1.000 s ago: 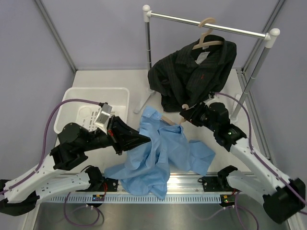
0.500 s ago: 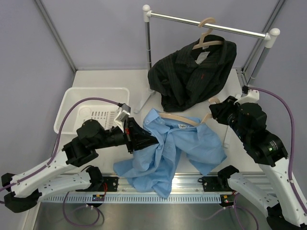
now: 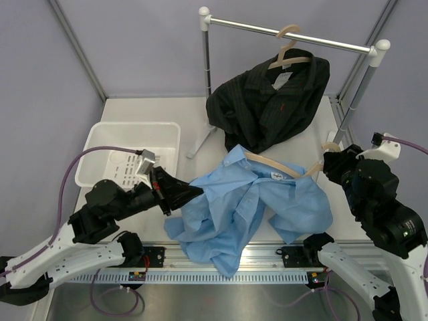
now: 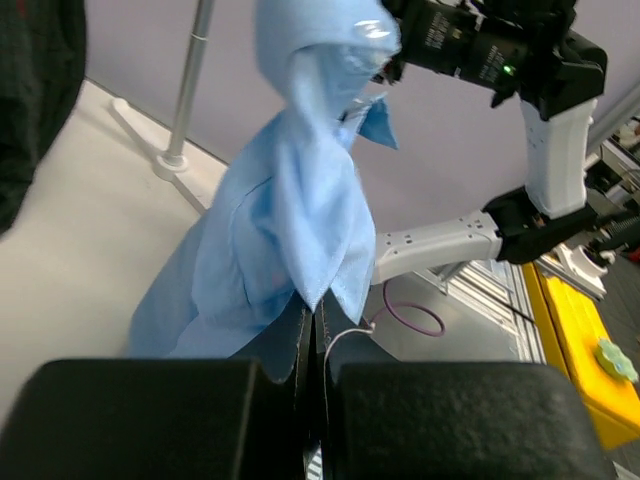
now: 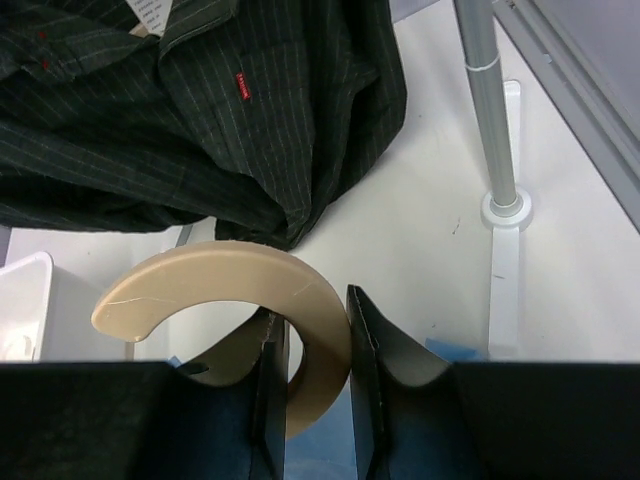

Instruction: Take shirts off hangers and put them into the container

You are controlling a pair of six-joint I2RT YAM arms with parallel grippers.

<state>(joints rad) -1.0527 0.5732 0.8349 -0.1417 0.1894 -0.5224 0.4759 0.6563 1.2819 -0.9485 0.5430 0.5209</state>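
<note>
The light blue shirt (image 3: 247, 200) hangs stretched between my two grippers above the table, still on its beige hanger (image 3: 274, 164). My left gripper (image 3: 194, 192) is shut on a fold of that shirt (image 4: 290, 210); in the left wrist view its jaws (image 4: 312, 312) pinch the cloth's edge. My right gripper (image 3: 326, 164) is shut on the hanger's curved hook (image 5: 220, 268), which sits between its fingers (image 5: 310, 315). The black pinstriped shirt (image 3: 267, 107) hangs on its own hanger (image 3: 287, 57) from the rail and shows in the right wrist view (image 5: 200, 110). The white container (image 3: 127, 157) stands at the left.
The clothes rack's metal rail (image 3: 287, 32) spans the back, with one post (image 3: 206, 73) in the middle and another (image 5: 485, 100) at the right on a white foot (image 5: 505, 215). A slotted aluminium rail (image 3: 221, 275) runs along the near edge.
My right gripper has carried the hanger hook to the right and up, spreading the blue shirt out. My left gripper has moved down a little, still holding the cloth.
</note>
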